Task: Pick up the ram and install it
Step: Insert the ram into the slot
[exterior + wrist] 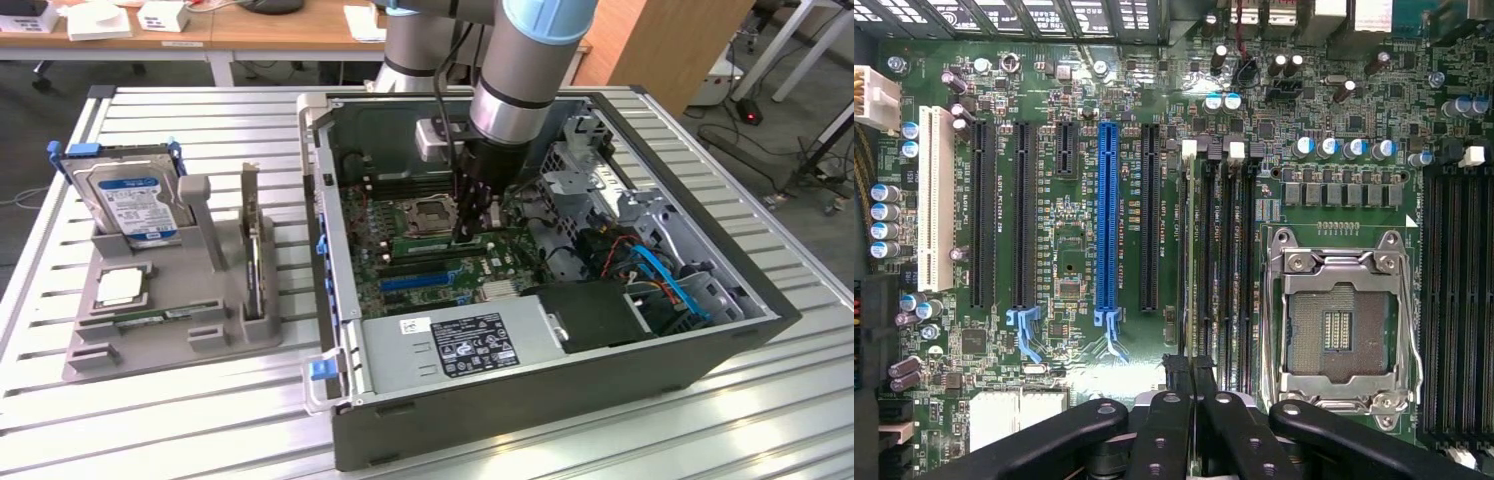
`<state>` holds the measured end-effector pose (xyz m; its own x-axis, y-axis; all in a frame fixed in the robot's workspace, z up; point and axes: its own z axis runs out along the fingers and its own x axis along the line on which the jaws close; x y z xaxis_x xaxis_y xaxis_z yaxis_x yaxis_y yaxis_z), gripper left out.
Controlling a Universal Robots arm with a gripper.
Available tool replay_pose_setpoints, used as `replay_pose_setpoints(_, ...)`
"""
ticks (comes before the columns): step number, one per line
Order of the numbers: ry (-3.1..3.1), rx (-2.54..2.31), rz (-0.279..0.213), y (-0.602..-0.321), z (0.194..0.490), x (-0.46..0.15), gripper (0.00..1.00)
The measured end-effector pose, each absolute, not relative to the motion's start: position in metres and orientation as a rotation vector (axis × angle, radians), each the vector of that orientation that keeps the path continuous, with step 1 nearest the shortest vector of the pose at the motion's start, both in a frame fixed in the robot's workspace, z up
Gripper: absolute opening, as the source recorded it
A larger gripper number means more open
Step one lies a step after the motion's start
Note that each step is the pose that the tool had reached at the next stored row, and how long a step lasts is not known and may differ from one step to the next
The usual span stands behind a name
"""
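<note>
My gripper [467,235] reaches down into the open computer case [694,340], shut, with its tips on the motherboard just beside the empty processor socket [430,212]. A thin green stick, the ram [422,245], stands on edge in a memory slot there and runs from the tips toward the exterior view's left. Whether the fingers pinch its end or only touch it, I cannot tell. In the wrist view the shut gripper [1189,368] sits at one end of the black memory slots [1219,260], next to the socket [1341,325].
A grey fixture [174,340] on the slatted table at the exterior view's left carries a hard drive [127,200], a silver chip [120,287] and an upright card [250,240]. In the case are the power supply [461,345], blue cables [667,275] and a blue slot [1108,220].
</note>
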<state>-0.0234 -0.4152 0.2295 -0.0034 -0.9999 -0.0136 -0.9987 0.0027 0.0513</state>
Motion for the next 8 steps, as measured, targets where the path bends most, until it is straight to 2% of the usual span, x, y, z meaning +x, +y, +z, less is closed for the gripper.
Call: replay_pose_setpoints(8,-2.206,2.199,-0.071,-0.4152,0.2285,-0.0234,0.11)
